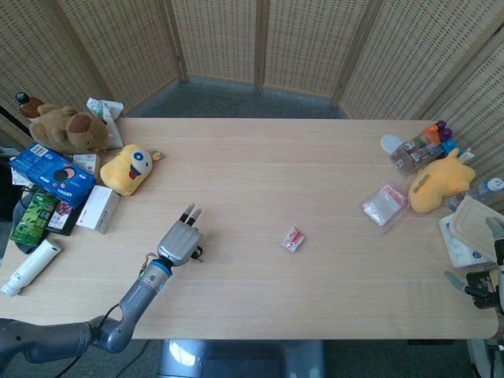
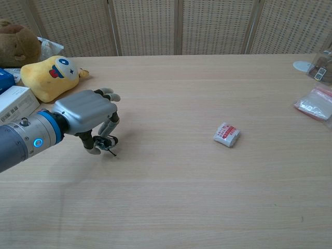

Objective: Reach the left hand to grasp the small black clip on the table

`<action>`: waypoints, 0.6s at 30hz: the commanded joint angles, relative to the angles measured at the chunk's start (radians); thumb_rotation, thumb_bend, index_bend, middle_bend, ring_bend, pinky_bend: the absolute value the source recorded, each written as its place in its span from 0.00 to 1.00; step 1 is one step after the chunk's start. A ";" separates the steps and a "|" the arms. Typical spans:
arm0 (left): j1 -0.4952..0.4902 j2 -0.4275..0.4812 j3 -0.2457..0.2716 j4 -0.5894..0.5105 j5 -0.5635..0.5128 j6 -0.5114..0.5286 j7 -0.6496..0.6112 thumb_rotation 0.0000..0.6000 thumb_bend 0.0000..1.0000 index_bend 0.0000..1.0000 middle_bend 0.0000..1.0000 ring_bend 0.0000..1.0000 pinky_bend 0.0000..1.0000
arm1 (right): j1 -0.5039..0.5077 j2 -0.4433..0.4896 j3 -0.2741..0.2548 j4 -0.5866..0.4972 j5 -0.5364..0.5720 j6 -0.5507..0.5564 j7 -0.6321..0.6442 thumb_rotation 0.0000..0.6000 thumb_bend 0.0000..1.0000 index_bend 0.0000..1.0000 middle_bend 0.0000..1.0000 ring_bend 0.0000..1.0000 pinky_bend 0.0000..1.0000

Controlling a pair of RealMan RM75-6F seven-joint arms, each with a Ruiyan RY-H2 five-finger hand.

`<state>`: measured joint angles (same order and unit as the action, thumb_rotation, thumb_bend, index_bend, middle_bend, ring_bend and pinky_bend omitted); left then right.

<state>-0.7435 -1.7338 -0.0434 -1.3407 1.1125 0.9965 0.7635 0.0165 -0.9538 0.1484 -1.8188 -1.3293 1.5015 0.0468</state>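
Left robot hand [image 2: 85, 113] is lowered over the small black clip [image 2: 106, 144], thumb and two fingers pinching it from either side while the remaining fingers stay extended forward. Clip sits at the tabletop [image 2: 171, 197] surface beneath the palm, on the left half; whether it is lifted clear cannot be determined. Head view confirms the same hand [image 1: 179, 241] with the clip hidden below it. Right robot hand [image 1: 482, 288] is at the far right edge; its finger state cannot be determined. Small red-and-white packet [image 2: 227, 134] lies well apart, toward centre.
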 commanded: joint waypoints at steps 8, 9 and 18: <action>-0.028 0.128 -0.066 -0.202 0.023 0.071 0.084 1.00 0.09 0.68 0.62 0.11 0.00 | -0.001 0.000 -0.002 -0.005 -0.004 0.003 -0.003 0.81 0.00 0.00 0.00 0.00 0.00; -0.032 0.143 -0.074 -0.225 0.023 0.078 0.096 1.00 0.09 0.68 0.62 0.11 0.00 | 0.000 0.000 -0.002 -0.007 -0.005 0.003 -0.005 0.81 0.00 0.00 0.00 0.00 0.00; -0.048 0.283 -0.145 -0.435 0.007 0.149 0.161 1.00 0.09 0.68 0.61 0.13 0.00 | -0.001 0.001 -0.003 -0.013 -0.009 0.006 -0.001 0.81 0.00 0.00 0.00 0.00 0.00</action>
<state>-0.7862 -1.4841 -0.1682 -1.7383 1.1237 1.1242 0.9081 0.0152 -0.9527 0.1456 -1.8310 -1.3383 1.5074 0.0463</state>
